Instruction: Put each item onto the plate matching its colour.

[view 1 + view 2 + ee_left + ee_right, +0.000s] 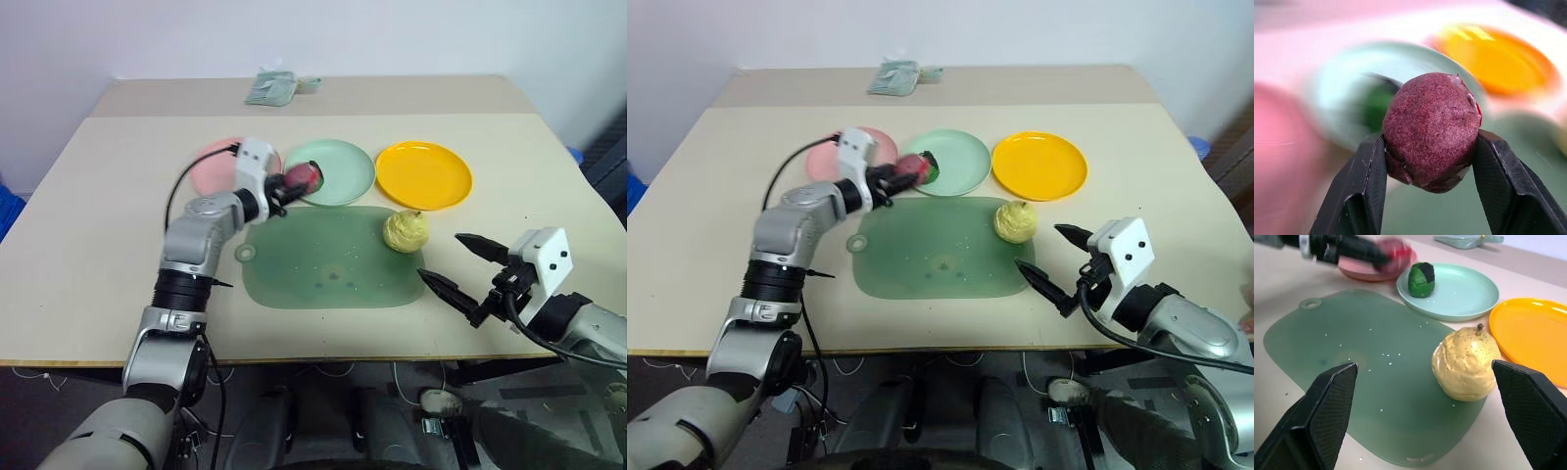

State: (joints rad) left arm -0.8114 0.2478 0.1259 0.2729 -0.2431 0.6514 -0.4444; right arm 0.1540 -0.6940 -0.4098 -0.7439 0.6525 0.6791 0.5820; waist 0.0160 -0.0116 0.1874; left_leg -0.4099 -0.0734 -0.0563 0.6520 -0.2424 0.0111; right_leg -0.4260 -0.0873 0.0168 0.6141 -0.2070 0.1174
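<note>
My left gripper (291,186) is shut on the dark red item (1432,127) and holds it in the air over the near left rim of the mint green plate (351,168). The dark green and black item (1421,279) lies on that plate. To its left sits the pink plate (211,166), partly hidden by my left arm, and to its right the orange-yellow plate (424,174). The pale yellow item (405,231) rests on the far right corner of the green mat (323,259). My right gripper (440,256) hangs open just right of the mat, nothing between its fingers.
A small pale green-grey packet (271,88) lies at the table's far edge. Bare tabletop (98,255) stretches to the left of the mat, and the table's front edge runs just below it.
</note>
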